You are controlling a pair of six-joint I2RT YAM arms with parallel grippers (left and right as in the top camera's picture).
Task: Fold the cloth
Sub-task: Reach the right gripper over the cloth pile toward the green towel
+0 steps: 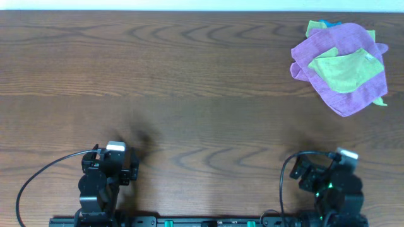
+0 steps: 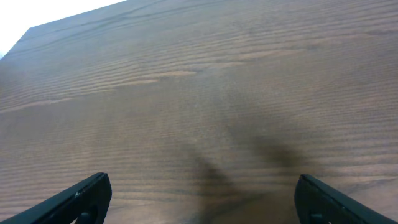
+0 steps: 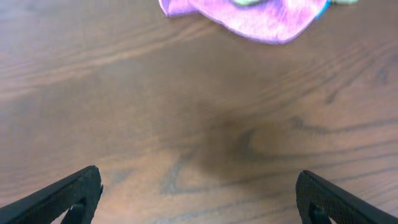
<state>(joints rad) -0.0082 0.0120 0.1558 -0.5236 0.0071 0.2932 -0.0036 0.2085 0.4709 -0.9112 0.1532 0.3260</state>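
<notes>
The cloth [image 1: 344,69] is a small lime-green square lying crumpled on top of a larger purple cloth [image 1: 338,44] at the far right of the wooden table. My left gripper [image 1: 115,148] sits near the front left edge, far from it, open and holding nothing. My right gripper [image 1: 346,154] is moving above the table at the front right, also open and empty, well short of the pile. The right wrist view catches only the near edge of the purple cloth [image 3: 249,15] at the top, with a sliver of the lime-green cloth [image 3: 245,2]. The left wrist view shows open black fingers [image 2: 81,199] over bare wood.
Green and blue cloth edges [image 1: 319,26] peek out behind the purple one near the table's [image 1: 189,75] back edge. Black cables loop beside each arm base at the front.
</notes>
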